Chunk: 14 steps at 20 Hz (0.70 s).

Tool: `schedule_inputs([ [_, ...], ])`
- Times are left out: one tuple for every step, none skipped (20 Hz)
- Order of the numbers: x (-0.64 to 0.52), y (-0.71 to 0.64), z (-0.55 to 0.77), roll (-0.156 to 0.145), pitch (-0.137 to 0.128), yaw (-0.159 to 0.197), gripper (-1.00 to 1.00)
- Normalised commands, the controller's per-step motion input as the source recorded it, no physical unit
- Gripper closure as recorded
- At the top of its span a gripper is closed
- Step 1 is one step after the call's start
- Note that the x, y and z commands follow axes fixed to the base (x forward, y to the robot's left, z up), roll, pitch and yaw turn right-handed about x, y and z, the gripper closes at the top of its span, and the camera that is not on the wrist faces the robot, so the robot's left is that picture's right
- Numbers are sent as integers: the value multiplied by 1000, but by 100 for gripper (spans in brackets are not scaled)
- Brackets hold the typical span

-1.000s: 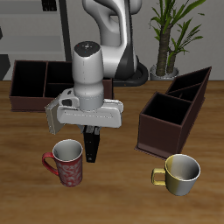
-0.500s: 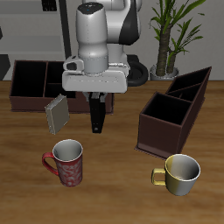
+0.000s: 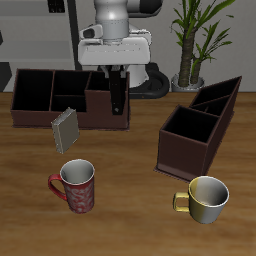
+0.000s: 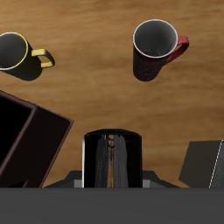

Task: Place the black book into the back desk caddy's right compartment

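Observation:
My gripper (image 3: 117,72) is shut on the top of the black book (image 3: 118,96), which hangs upright below it. The book is lifted off the table and hangs in front of the end section (image 3: 106,100) of the back desk caddy (image 3: 40,95), the right compartment, next to the robot's base. I cannot tell whether the book's lower edge is above the compartment's front wall or just before it. In the wrist view the book (image 4: 112,160) shows edge-on between the fingers, with wood table beyond it.
A grey book (image 3: 64,130) stands leaning just in front of the back caddy. A red mug (image 3: 77,186) and a yellow mug (image 3: 206,197) stand near the table's front edge. The angled dark-brown caddy (image 3: 200,125) stands to the side, with a potted plant (image 3: 195,40) behind it.
My gripper has risen and moved back from beside the red mug to the back caddy, carrying the black book. The book now hangs by the caddy's end section.

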Motion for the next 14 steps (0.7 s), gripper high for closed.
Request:
schedule_inputs([
  [-552, 23, 414, -7, -17, 56, 100],
  [-376, 1, 303, -21, -16, 2, 100],
  [-645, 82, 330, -10, -28, 27, 100],
  [-492, 51, 372, 1, -27, 29, 100],
  [-580, 104, 298, 6, -45, 29, 100],
  [-387, 20, 212, -19, -4, 0, 100],
  [-851, 216, 410, 39, -39, 46, 100],
  [-557, 18, 309, -33, -66, 45, 100],
  [-445, 47, 203, -27, -36, 0, 100],
  [-516, 96, 237, 38, -13, 17, 100],
  [-971, 139, 406, -8, -79, 109, 100],
  [-491, 54, 247, 12, -51, 47, 100],
  [-590, 0, 294, -6, -50, 14, 100],
  [65, -10, 16, 0, 0, 0, 100],
])
